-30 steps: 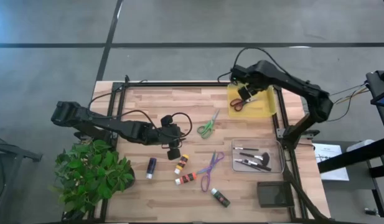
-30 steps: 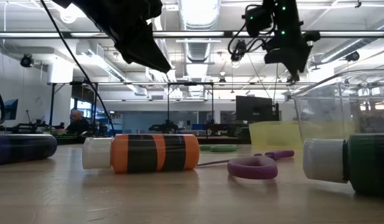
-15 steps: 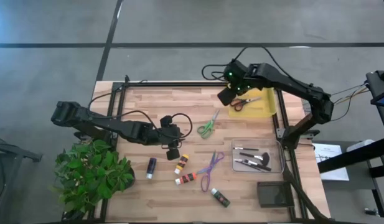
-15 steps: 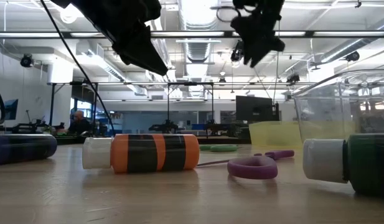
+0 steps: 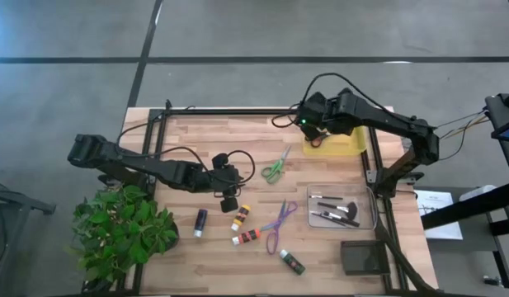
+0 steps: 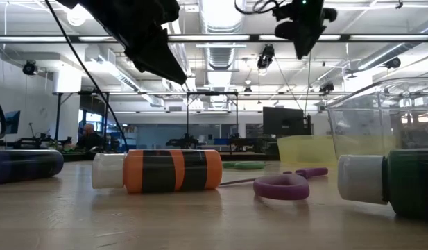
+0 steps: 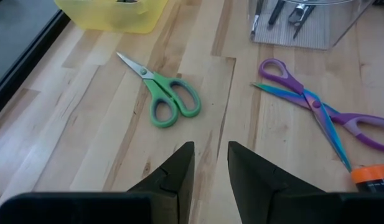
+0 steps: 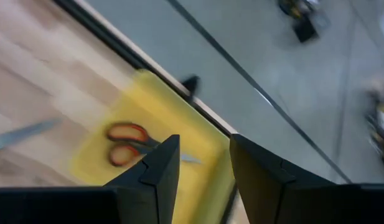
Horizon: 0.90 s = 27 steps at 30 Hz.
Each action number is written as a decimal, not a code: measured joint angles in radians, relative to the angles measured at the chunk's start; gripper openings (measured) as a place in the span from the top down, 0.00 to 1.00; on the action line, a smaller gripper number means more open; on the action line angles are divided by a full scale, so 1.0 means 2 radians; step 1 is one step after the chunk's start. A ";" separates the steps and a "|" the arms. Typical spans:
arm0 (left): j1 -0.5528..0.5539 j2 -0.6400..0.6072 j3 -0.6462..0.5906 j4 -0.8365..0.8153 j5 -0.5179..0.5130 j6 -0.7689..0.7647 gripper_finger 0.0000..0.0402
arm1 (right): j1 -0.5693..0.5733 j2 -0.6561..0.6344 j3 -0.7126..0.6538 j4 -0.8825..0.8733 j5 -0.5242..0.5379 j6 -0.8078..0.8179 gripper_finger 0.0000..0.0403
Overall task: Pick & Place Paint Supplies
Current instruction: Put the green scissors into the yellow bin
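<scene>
Red-handled scissors [image 8: 126,144] lie flat in the yellow tray [image 5: 346,142] at the table's far right. My right gripper [image 5: 308,125] hangs open above the tray's left edge, holding nothing. Green scissors [image 5: 276,167] and purple scissors [image 5: 279,224] lie flat on the wood. Around them lie a dark purple tube [image 5: 200,221], a yellow tube [image 5: 240,217], a red-orange tube [image 5: 247,238] and a green tube [image 5: 292,262]. My left gripper [image 5: 230,199] hovers open near the table's middle, short of the green scissors [image 7: 170,94].
A clear tray [image 5: 341,206] with several dark brushes sits right of the purple scissors, with a dark box [image 5: 363,257] nearer the front edge. A leafy potted plant [image 5: 122,233] stands at the near left corner. A black frame [image 5: 238,110] runs along the table's far edge.
My right gripper has risen from just over the red scissors and swung a little toward the table's left while turning. The red scissors stay lying in the yellow tray.
</scene>
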 joint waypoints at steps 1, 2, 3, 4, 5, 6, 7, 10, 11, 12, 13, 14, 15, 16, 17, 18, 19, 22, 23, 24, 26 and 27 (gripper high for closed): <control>0.000 0.000 0.000 0.001 0.000 -0.001 0.74 | -0.002 0.007 0.006 -0.029 0.008 0.023 0.66; 0.000 0.000 0.000 0.001 -0.001 -0.005 0.74 | -0.006 0.015 0.008 -0.038 0.013 0.038 0.66; 0.000 0.000 0.000 0.001 -0.001 -0.008 0.74 | -0.010 0.019 0.008 -0.030 0.010 0.038 0.66; 0.000 0.000 0.000 0.001 -0.001 -0.008 0.74 | -0.014 0.021 0.005 -0.027 -0.002 0.038 0.66; 0.000 0.000 0.000 0.001 -0.001 -0.008 0.74 | -0.020 0.025 0.004 -0.034 -0.013 0.040 0.66; 0.000 0.000 0.000 0.001 -0.001 -0.009 0.74 | -0.026 0.033 0.010 -0.037 -0.015 0.041 0.66; 0.000 0.000 0.000 0.001 -0.001 -0.009 0.74 | -0.030 0.040 0.014 -0.031 -0.015 0.043 0.66; 0.000 0.000 0.000 0.000 -0.001 -0.009 0.74 | -0.047 0.068 0.011 -0.034 -0.030 0.038 0.66; 0.000 0.000 0.000 0.000 -0.001 -0.009 0.74 | -0.052 0.080 0.012 -0.031 -0.031 0.038 0.66; 0.000 0.000 0.000 -0.001 -0.001 -0.009 0.74 | -0.057 0.089 0.012 -0.030 -0.031 0.035 0.66; 0.000 0.000 0.000 -0.001 -0.001 -0.009 0.74 | -0.061 0.097 0.012 -0.032 -0.034 0.031 0.66; 0.000 0.000 0.000 -0.001 -0.001 -0.009 0.74 | -0.064 0.105 0.012 -0.033 -0.034 0.029 0.66; 0.000 0.000 0.000 -0.001 -0.001 -0.009 0.74 | -0.068 0.114 0.012 -0.033 -0.034 0.026 0.66; 0.000 0.000 0.000 -0.001 -0.001 -0.009 0.74 | -0.071 0.123 0.012 -0.032 -0.035 0.022 0.66; 0.000 0.000 0.000 -0.001 -0.001 -0.009 0.74 | -0.074 0.132 0.012 -0.032 -0.036 0.020 0.66; 0.000 0.000 0.000 -0.001 -0.001 -0.009 0.74 | -0.077 0.141 0.011 -0.031 -0.036 0.019 0.66; 0.000 0.000 0.000 -0.001 -0.001 -0.009 0.74 | -0.080 0.146 0.011 -0.030 -0.037 0.016 0.66; 0.000 0.000 0.000 -0.001 -0.001 -0.009 0.74 | -0.088 0.154 0.011 -0.033 -0.037 0.012 0.66; 0.000 0.000 0.000 -0.002 -0.001 -0.009 0.74 | -0.090 0.157 0.010 -0.032 -0.037 0.011 0.66; 0.000 0.000 0.000 -0.003 -0.001 -0.009 0.74 | -0.091 0.160 0.007 -0.030 -0.037 0.010 0.66; 0.000 0.000 0.000 -0.004 -0.001 -0.009 0.74 | -0.093 0.166 0.001 -0.032 -0.040 0.004 0.66; 0.000 0.000 0.000 -0.004 -0.001 -0.009 0.74 | -0.092 0.167 -0.003 -0.032 -0.044 0.001 0.66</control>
